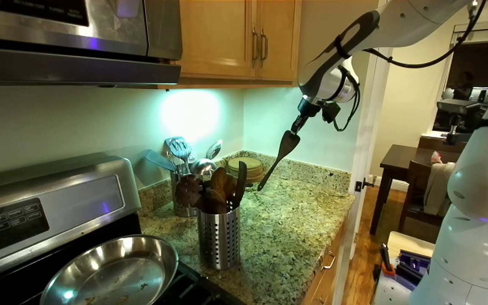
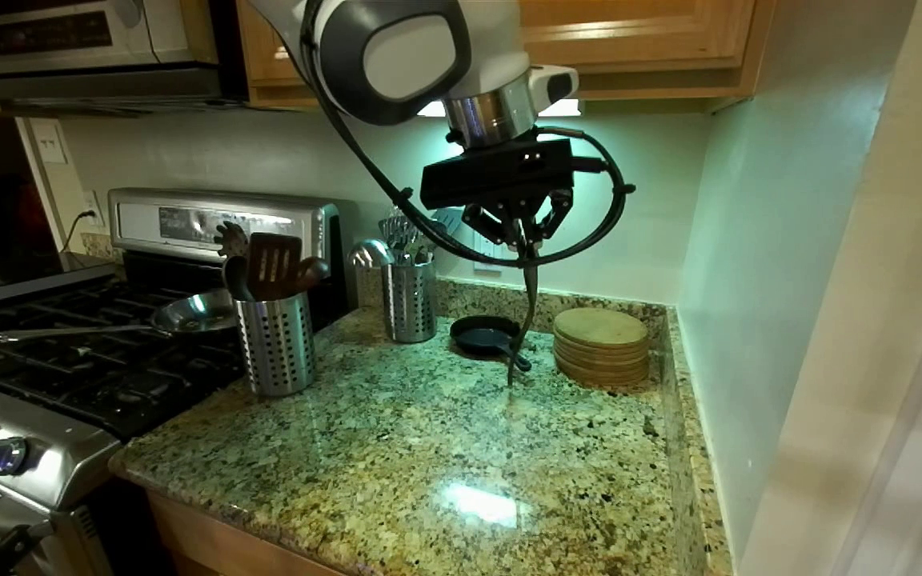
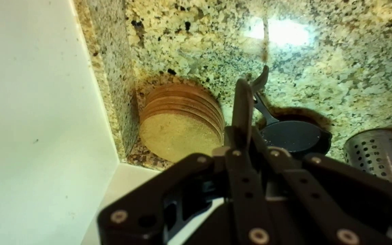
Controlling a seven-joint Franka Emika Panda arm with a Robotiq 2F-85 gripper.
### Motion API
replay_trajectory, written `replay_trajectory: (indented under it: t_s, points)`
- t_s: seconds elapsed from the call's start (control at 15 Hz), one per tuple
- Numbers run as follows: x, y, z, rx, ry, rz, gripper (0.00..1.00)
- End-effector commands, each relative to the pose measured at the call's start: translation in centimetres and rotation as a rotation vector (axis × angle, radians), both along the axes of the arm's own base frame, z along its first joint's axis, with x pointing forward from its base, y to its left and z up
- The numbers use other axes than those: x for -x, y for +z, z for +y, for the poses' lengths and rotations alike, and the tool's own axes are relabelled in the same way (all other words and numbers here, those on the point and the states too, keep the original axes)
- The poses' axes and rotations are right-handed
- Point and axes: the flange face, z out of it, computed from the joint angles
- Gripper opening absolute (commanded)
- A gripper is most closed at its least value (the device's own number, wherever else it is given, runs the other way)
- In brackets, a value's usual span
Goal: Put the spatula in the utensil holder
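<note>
My gripper (image 1: 299, 124) is shut on the spatula (image 1: 287, 146), a dark brown spatula gripped by its broad head. Its thin handle points downward, tilted, with the end over the counter. In an exterior view the gripper (image 2: 523, 238) and spatula (image 2: 531, 292) are right of the utensil holder (image 2: 278, 346). The holder is an upright silver perforated metal cylinder with dark brown utensils sticking out; it also shows in an exterior view (image 1: 219, 239), lower left of the spatula. In the wrist view the spatula (image 3: 243, 103) extends from between the fingertips (image 3: 243, 136); the task's holder is out of view there.
A second metal container (image 2: 410, 304) with shiny utensils stands near the back wall. A small black pan (image 2: 483, 334) and a stack of round boards (image 2: 601, 348) lie near the gripper. A steel pan (image 1: 121, 271) sits on the stove. Cabinets (image 1: 223, 38) hang above the counter.
</note>
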Motion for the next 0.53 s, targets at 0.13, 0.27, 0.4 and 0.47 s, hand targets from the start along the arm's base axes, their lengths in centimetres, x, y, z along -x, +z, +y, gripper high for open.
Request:
replay_trajectory:
  t_s: [0.13,0.27,0.4,0.47]
  points:
    - [5.0,6.6,2.9,0.096,0.165,-0.073,0.04]
    - [6.5,8.5,4.1,0.125,0.229,-0.082,0.04]
    - [8.0,10.3,5.2,0.161,0.288,-0.084,0.04]
    - [8.6,11.0,5.6,0.182,0.314,-0.082,0.04]
